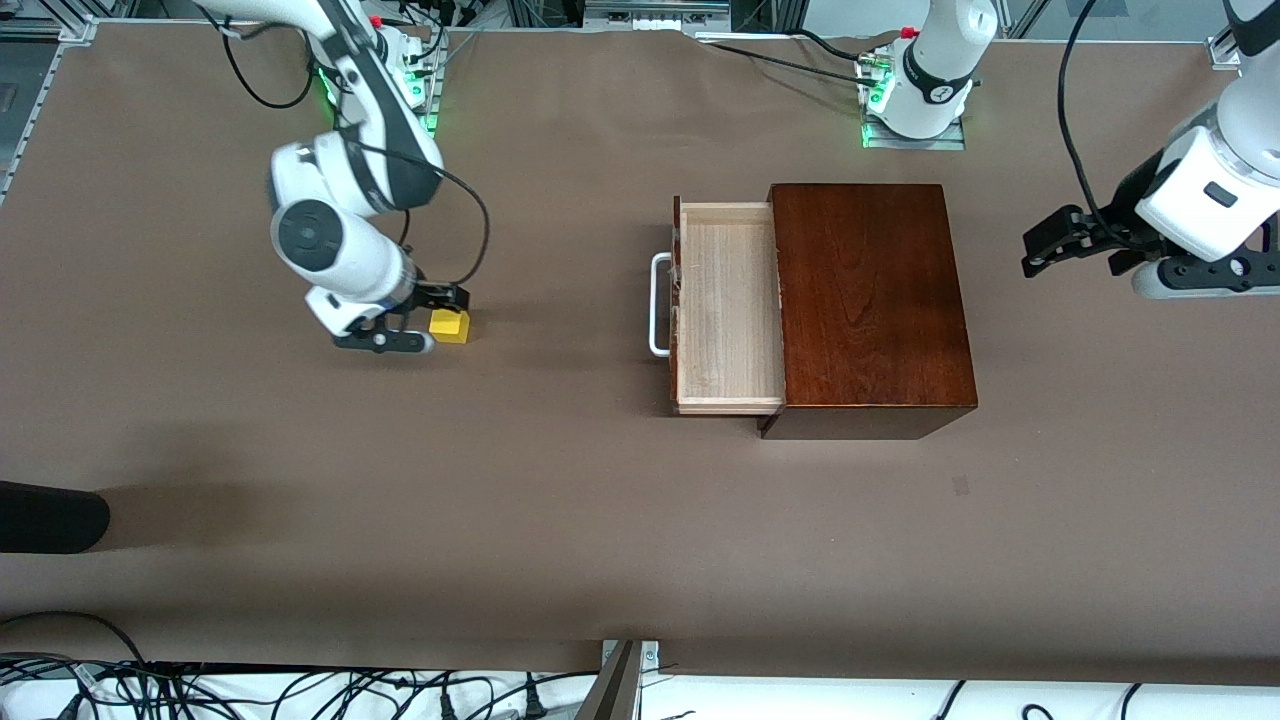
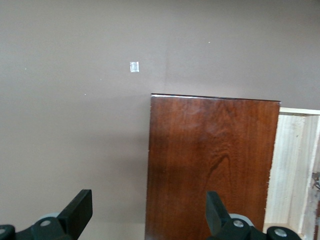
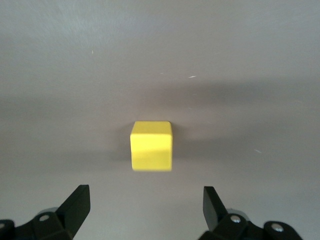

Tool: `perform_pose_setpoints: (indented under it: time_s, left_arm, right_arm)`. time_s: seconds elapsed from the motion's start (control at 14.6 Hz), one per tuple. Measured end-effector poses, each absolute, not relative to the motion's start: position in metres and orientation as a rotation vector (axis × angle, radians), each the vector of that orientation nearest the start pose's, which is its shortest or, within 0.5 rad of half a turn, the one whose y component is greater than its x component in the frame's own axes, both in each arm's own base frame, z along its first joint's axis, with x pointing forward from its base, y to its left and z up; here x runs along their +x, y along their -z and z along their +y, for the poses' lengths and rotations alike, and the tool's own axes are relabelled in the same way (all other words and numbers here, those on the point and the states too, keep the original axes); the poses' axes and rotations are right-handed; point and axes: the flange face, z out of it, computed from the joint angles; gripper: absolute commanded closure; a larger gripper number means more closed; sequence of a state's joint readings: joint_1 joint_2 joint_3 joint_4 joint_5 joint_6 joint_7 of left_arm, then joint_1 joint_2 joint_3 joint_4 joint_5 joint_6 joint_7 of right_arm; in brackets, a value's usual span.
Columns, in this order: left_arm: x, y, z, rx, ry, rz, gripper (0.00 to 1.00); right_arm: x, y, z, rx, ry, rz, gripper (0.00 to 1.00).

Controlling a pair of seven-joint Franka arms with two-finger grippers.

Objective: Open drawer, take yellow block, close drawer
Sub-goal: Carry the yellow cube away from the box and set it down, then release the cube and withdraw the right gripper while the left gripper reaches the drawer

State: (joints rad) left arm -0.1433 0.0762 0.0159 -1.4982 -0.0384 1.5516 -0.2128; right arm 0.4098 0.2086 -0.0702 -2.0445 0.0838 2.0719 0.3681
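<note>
The yellow block (image 1: 449, 325) lies on the brown table toward the right arm's end, well apart from the box. My right gripper (image 1: 425, 318) is low over the table, open and empty. In the right wrist view the block (image 3: 151, 145) sits just ahead of the gripper (image 3: 146, 207), not between its fingers. The dark mahogany box (image 1: 870, 300) stands mid-table with its drawer (image 1: 725, 300) pulled out. The pale tray is empty and its white handle (image 1: 659, 305) faces the right arm's end. My left gripper (image 1: 1050, 250) waits open, in the air past the box's closed end. The box (image 2: 210, 165) and drawer (image 2: 295, 165) show below the gripper (image 2: 149, 210).
A black object (image 1: 50, 515) lies at the table's edge toward the right arm's end, nearer the front camera. A small pale mark (image 1: 961, 486) is on the table near the box. Cables (image 1: 300, 690) run along the front edge.
</note>
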Motion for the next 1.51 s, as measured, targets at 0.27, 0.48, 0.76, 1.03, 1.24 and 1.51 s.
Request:
perform_pose_setpoints:
  time_s: [0.27, 0.48, 0.76, 1.03, 1.24, 1.51]
  left_arm:
    - [0.561, -0.618, -0.129, -3.17, -0.049, -0.231, 0.0]
    - [0.55, -0.612, -0.178, -3.158, -0.077, -0.345, 0.0]
    - [0.53, -0.586, -0.259, -3.113, -0.166, -0.519, 0.0]
    - [0.496, -0.555, -0.354, -3.029, -0.233, -0.709, 0.0]
    - [0.476, -0.529, -0.416, -2.951, -0.259, -0.849, 0.0]
    - [0.456, -0.475, -0.49, -2.825, -0.273, -1.033, 0.0]
  right_arm:
    - [0.542, -0.404, 0.136, -3.112, -0.284, 0.139, 0.0]
    - [0.541, -0.448, 0.082, -3.083, -0.247, 0.136, 0.0]
    - [0.535, -0.508, 0.029, -3.071, -0.234, 0.203, 0.0]
    - [0.539, -0.567, 0.013, -3.074, -0.171, 0.233, 0.0]
    - [0.538, -0.595, 0.003, -3.095, -0.15, 0.251, 0.0]
    - [0.542, -0.602, -0.003, -3.132, -0.141, 0.245, 0.0]
